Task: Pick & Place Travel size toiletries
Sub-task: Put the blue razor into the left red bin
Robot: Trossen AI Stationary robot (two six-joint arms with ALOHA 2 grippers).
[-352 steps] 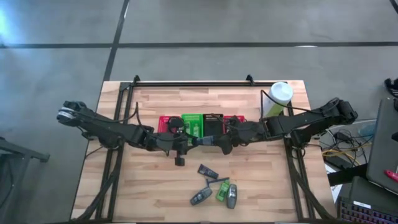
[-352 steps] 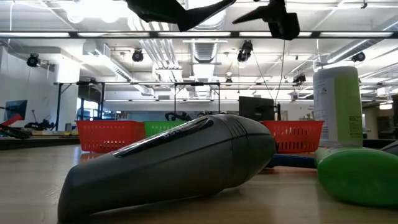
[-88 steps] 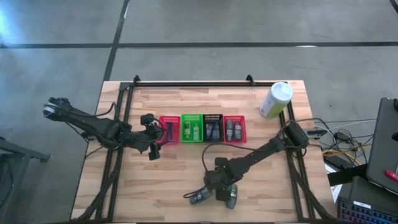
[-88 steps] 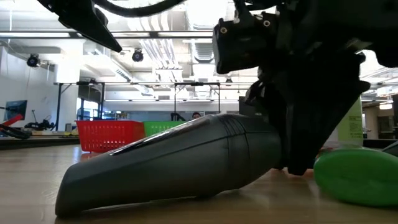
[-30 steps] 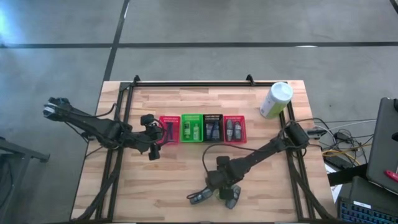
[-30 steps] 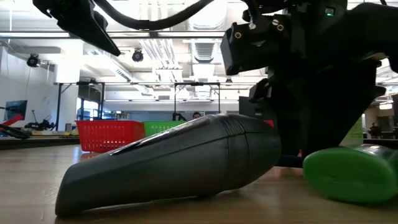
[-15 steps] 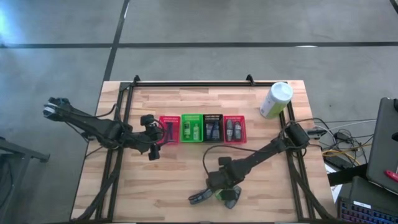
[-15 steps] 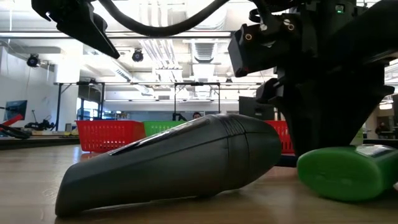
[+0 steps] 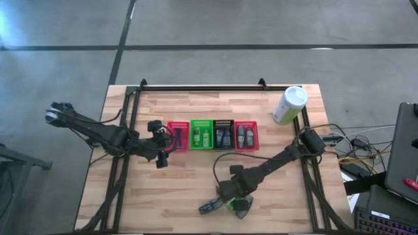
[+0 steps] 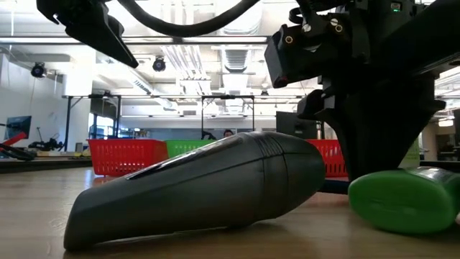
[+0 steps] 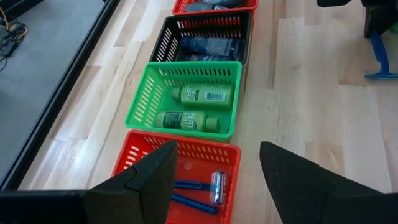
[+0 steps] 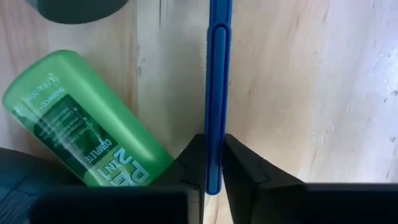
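My right gripper [image 12: 213,146] is down among the loose toiletries near the table's near edge [image 9: 233,198] and is shut on a thin blue razor [image 12: 217,62]. A green bottle [image 12: 81,124] lies on its side right beside the fingers; in the low view it [image 10: 402,198] rests on the wood next to a grey oval bottle [image 10: 201,187]. My left gripper [image 11: 217,155] hovers open above the left end of the basket row [image 9: 160,160], over the red basket [image 11: 186,155] that holds blue razors. My right gripper pinches the blue razor's handle [image 12: 213,124] near its end between the two fingers, which come from above and lie across it. The rest of the handle runs out ahead over the wood; whether it is lifted clear, I cannot tell.
Several mesh baskets stand in a row mid-table: red [image 9: 177,135], green [image 9: 201,134] with green bottles, black [image 9: 223,134] with dark tubes, red [image 9: 245,135] with grey bottles. A tall white-and-green canister [image 9: 289,104] stands at the far right corner. Bare wood lies left of the pile.
My right gripper has come down from above the basket row into the pile, and the green bottle beside it has been nudged a little along the table.
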